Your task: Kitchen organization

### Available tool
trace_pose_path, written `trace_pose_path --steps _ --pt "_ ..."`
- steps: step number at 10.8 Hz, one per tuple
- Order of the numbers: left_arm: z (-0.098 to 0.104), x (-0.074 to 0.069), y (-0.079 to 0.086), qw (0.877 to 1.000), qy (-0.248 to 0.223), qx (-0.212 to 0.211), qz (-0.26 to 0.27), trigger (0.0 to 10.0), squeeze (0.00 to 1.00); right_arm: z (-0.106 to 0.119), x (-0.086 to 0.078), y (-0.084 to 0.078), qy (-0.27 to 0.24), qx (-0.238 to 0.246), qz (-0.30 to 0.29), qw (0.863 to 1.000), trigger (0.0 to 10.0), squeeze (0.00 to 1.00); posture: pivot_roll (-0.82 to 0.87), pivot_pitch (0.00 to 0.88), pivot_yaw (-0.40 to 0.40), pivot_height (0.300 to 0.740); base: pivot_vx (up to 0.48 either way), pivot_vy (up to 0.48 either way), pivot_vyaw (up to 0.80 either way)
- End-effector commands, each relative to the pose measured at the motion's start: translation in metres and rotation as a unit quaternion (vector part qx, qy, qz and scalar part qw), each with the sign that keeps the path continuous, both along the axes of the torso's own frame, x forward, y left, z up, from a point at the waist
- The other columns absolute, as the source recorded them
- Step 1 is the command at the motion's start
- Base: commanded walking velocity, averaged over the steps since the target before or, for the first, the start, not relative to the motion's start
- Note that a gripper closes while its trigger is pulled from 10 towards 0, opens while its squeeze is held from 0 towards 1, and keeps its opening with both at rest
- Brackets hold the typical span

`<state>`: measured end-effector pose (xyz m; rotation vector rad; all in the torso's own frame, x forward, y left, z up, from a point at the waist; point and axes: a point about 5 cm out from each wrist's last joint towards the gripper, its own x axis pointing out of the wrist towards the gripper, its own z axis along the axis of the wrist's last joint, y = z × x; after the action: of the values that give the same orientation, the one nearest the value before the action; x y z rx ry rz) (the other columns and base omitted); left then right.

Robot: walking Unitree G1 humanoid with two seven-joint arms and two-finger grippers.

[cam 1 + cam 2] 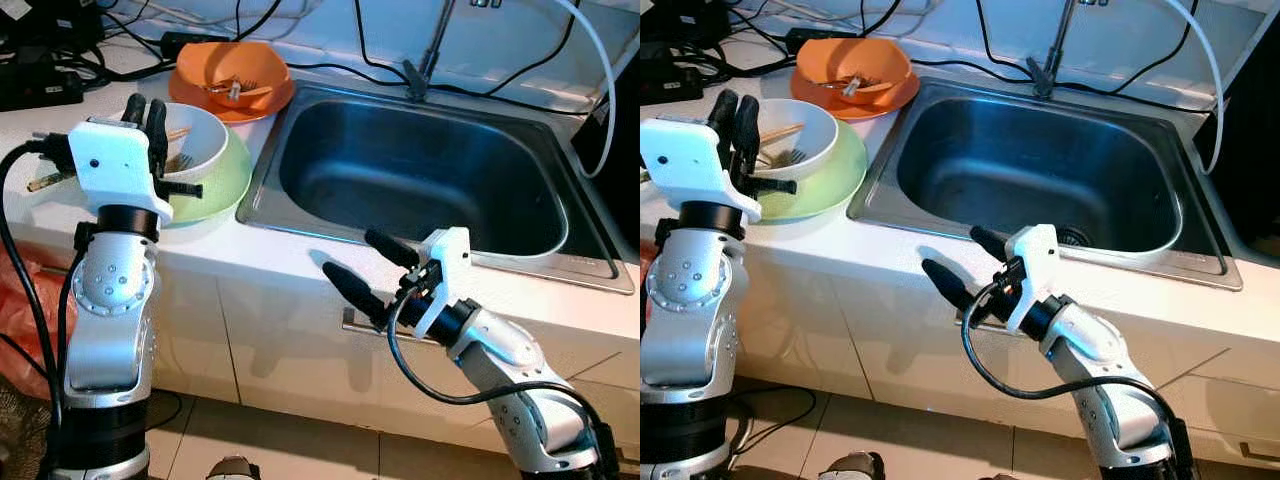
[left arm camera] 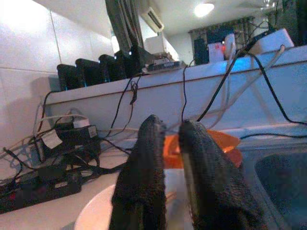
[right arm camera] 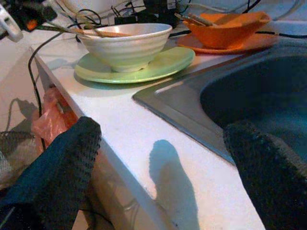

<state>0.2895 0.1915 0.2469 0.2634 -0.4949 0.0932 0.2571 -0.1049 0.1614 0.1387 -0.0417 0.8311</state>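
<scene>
Head views: a ribbed white bowl holding chopsticks sits on a pale green plate on the white counter left of the steel sink, with an orange bowl on an orange plate behind it; the left gripper stands over the white bowl's near rim. Left wrist view: its two black fingers are nearly together, the orange bowl behind them. Right wrist view: the right gripper, fingers wide apart, hovers at the counter's front edge, empty.
</scene>
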Motion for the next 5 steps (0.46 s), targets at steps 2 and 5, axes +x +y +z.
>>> trace_pose_path --steps 2,5 --pt "-0.010 -0.001 0.000 1.000 0.012 0.006 0.003 10.0 1.00 0.004 0.000 -0.005 -0.005 -0.003 0.000 1.000 10.0 0.00 0.10 0.083 -0.063 0.740 0.000 0.000 0.00" --pt "-0.023 0.002 0.001 0.999 0.041 0.001 0.004 10.0 0.00 0.005 0.000 -0.005 -0.007 -0.005 -0.001 1.000 10.0 0.00 0.10 0.085 -0.066 0.740 0.000 0.000 0.00"
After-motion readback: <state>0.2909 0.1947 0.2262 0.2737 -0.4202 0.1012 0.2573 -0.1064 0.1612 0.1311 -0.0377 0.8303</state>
